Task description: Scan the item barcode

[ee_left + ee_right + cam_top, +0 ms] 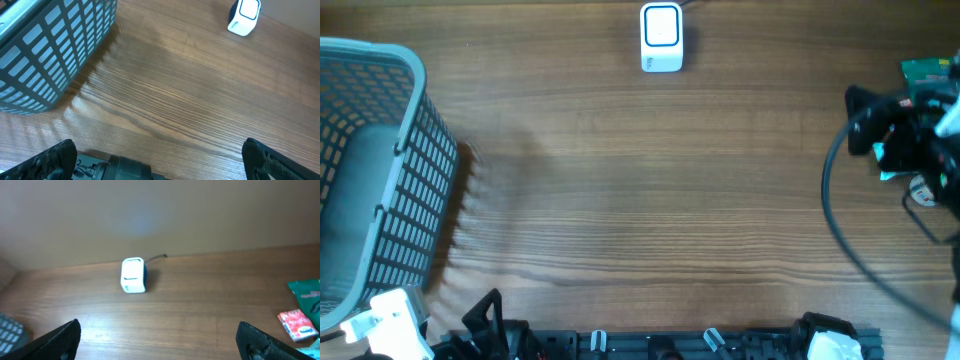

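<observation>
Your right gripper is standing wide open and holding nothing. You are seeing a small red packet lying flat on the table at the right edge of the wrist view, with a green packet just beside it, farther back. Neither is touching the fingers. The white scanner is sitting upright near the table's far edge, well apart from both packets. Your left gripper is also gaping, empty, and a blue-grey slatted basket is resting at the table's left end.
</observation>
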